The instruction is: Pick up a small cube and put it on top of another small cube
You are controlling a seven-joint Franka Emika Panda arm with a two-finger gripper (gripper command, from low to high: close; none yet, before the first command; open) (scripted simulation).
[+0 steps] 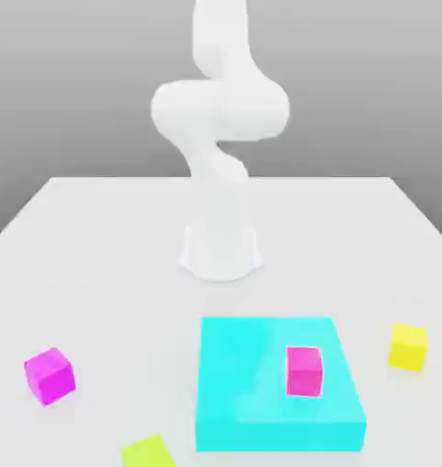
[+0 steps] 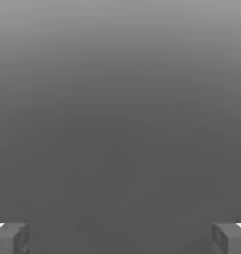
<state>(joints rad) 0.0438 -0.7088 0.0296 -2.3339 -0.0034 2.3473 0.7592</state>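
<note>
Lime cube [image 1: 149, 451], cyan block [image 1: 277, 383], yellow cube [image 1: 407, 347], magenta cube [image 1: 49, 376]

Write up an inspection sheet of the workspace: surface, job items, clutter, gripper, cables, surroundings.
Surface: pale, plain tabletop, far edge visible, no marks seen.
Job items: small yellow cube on the table, at the exterior view's right; small magenta cube on the table, at the exterior view's left. Not stacked.
Clutter: flat cyan block between them, with a hot-pink cube on top; lime cube near the magenta one, partly cut off by the frame.
Gripper: open, fingers wide apart in the hand view, nothing between them.
Cables: nothing seen.
Surroundings: white arm standing on the table behind the block; plain grey backdrop.
</note>
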